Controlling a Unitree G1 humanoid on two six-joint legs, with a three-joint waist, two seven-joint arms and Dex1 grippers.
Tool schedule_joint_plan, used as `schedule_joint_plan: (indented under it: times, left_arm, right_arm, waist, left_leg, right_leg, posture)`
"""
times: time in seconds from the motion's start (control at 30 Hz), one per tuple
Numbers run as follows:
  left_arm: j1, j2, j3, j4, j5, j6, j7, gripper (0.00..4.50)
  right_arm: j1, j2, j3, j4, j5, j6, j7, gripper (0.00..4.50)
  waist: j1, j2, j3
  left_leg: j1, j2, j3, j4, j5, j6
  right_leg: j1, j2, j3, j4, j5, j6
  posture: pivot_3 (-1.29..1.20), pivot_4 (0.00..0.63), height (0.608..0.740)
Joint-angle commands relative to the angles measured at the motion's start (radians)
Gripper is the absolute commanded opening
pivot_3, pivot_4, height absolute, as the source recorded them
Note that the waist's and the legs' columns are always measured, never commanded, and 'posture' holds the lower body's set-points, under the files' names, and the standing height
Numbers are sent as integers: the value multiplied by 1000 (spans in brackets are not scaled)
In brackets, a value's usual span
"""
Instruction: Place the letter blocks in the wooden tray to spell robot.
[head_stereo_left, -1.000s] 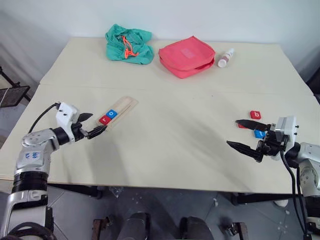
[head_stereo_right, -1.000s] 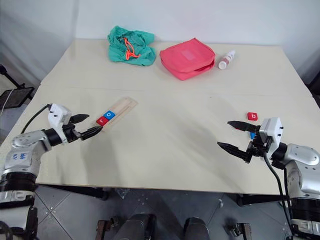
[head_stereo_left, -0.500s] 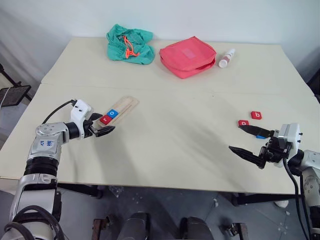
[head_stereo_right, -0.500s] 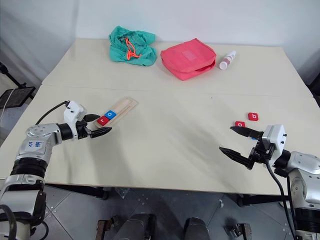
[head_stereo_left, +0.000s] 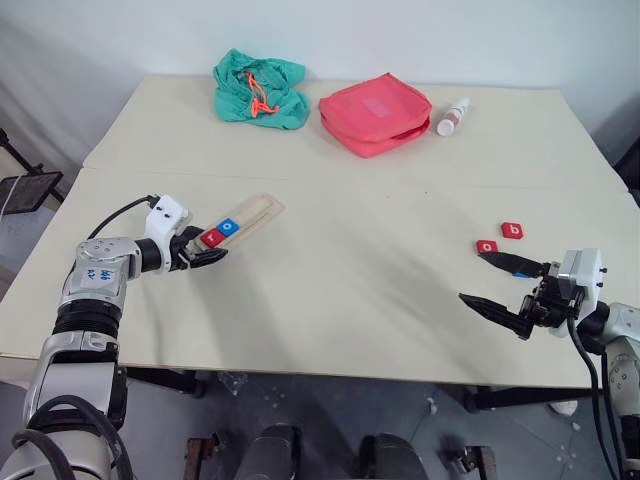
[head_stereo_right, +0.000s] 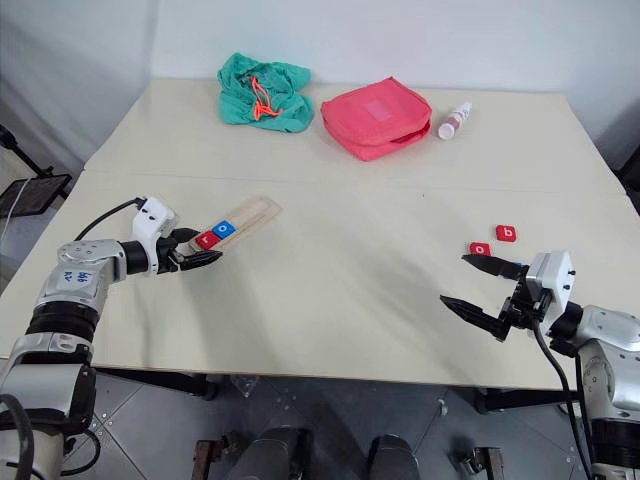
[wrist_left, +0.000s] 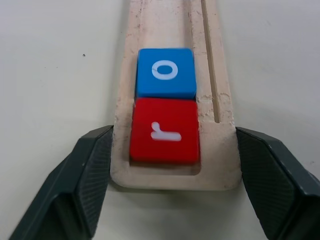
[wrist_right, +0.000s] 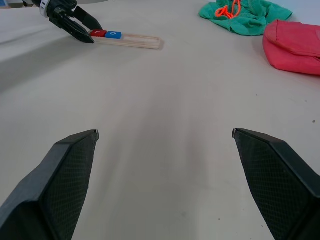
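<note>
The wooden tray (head_stereo_left: 252, 213) lies left of centre with a red "r" block (wrist_left: 165, 131) at its near end and a blue "o" block (wrist_left: 165, 72) right behind it. My left gripper (wrist_left: 175, 131) straddles that near end, one finger against each side of the tray. At the right, a red "o" block (head_stereo_left: 487, 246) and a red "b" block (head_stereo_left: 512, 230) lie loose on the table. A blue block (head_stereo_left: 522, 272) peeks out behind my right gripper (head_stereo_left: 471, 276), which hovers open and empty just in front of them.
Along the far side of the table (head_stereo_left: 350, 320) sit a green drawstring bag (head_stereo_left: 258, 90), a red pouch (head_stereo_left: 375, 112) and a small white bottle (head_stereo_left: 452, 116). A seam runs across the table (head_stereo_left: 400, 185) behind the tray.
My left gripper has moved forward to the tray's near end and narrowed around it. The tray's far end has swung slightly right. The right gripper has barely moved.
</note>
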Motion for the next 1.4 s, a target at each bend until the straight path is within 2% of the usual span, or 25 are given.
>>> schedule_joint_plan:
  times: [0.03, 0.2, 0.33, 0.5, 0.7, 0.9, 1.23, 1.4]
  left_arm:
    - [36, 5, -12, -28, 4, -21, -53, 3390]
    - [88, -4, -4, -186, -54, -31, -151, 3390]
    - [149, -40, -50, -423, -108, 10, -253, 3390]
    - [146, -85, -109, -522, -111, 23, -298, 3390]
    - [119, -145, -198, -556, -89, 16, -340, 3390]
    - [80, -234, -288, -546, -56, 25, -333, 3390]
    - [-5, -327, -315, -431, -32, 47, -305, 3390]
    - [-6, -338, -366, -417, 5, 8, -335, 3390]
  right_arm:
    - [-12, -21, -36, -11, 13, -13, 2, 4500]
    - [-19, -28, -33, 4, 13, -12, 16, 4500]
    - [-19, -64, -24, 19, 31, 10, 99, 4500]
    - [-19, -119, -14, 52, 28, 12, 204, 4500]
    - [-40, -133, -18, 79, 21, 8, 224, 4500]
    - [1, -132, -36, 49, 26, 16, 216, 4500]
    - [47, -128, -57, 8, 36, 23, 179, 4500]
    - [60, -123, -63, -3, 35, 27, 169, 4500]
  waist:
    - [0, 0, 0]
    - [0, 0, 0]
    - [3, -1, 0]
    - [0, -1, 1]
    - [0, -2, 1]
    - [6, -2, 1]
    - [3, -2, 1]
    - [3, -3, 2]
  left_leg:
    - [0, 0, 0, 0, 0, 0]
    - [-1, 0, -1, 0, 0, 0]
    - [-2, -1, -1, 0, 0, 0]
    - [-3, 0, -1, 1, 0, 0]
    - [-3, 0, 6, 1, 0, 0]
    - [-4, -1, 6, 1, 0, 1]
    - [-4, 0, 7, 2, 0, 1]
    - [-4, 0, 6, 1, 0, 1]
  right_leg:
    - [0, 0, 0, 0, 0, 0]
    - [0, 0, 0, 0, 0, 0]
    - [0, -1, 0, -1, 0, 0]
    - [0, 0, -1, -2, 0, 0]
    - [0, 0, -2, -2, 0, 0]
    - [1, 0, -2, -3, 0, 0]
    - [1, 0, -3, -4, 0, 0]
    - [0, 0, -3, -4, 0, 0]
  posture:
    - [0, 150, 740]
    - [0, 150, 740]
    - [0, 150, 740]
    - [0, 150, 740]
    - [0, 150, 740]
    - [0, 150, 740]
    - [0, 150, 740]
    - [0, 150, 740]
